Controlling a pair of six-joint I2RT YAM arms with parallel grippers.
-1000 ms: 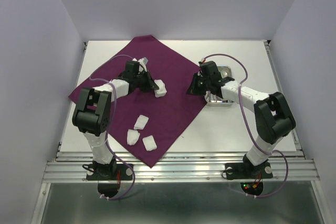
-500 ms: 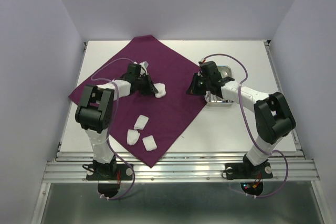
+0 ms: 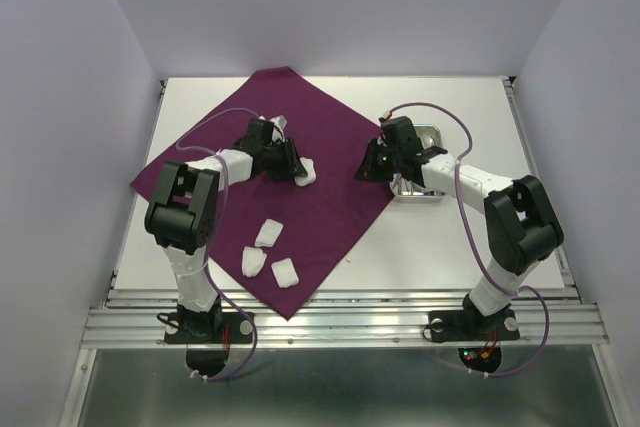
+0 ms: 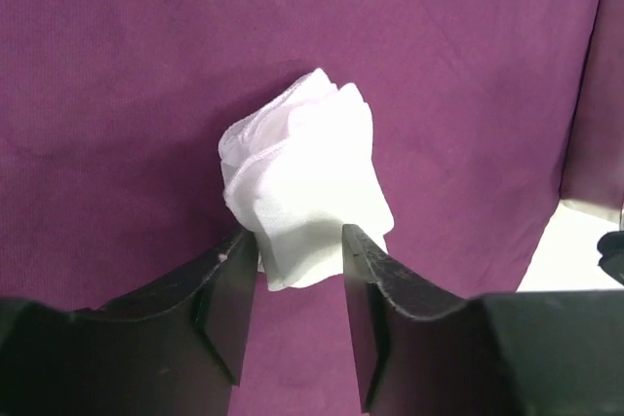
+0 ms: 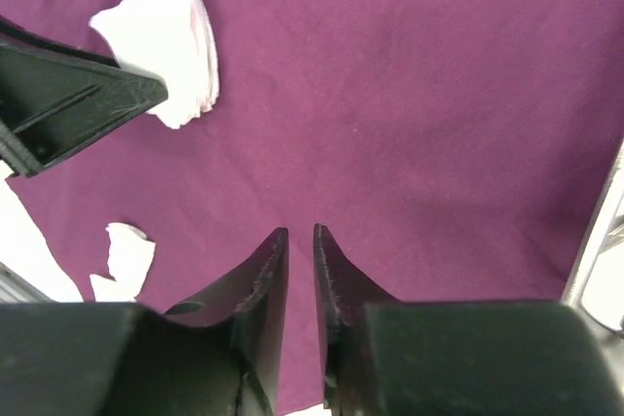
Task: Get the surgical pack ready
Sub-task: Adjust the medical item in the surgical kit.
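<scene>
White tabletop (image 3: 450, 247) scene: left gripper (image 4: 299, 241), fingers parted, straddles a crumpled gauze pad (image 4: 302, 172), seemingly placing it on the maroon surgical pack (image 3: 290, 97) spread centre-left of the overhead view, while right gripper (image 5: 297, 236), fingers barely apart, hovers empty nearby.

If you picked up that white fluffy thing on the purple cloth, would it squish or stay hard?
Probably squish: the white gauze wad shows loose, crumpled layers, so it looks soft and floppy. It seems thin fabric, so likely very light. Slumped on the purple cloth, it probably won't roll.
</scene>
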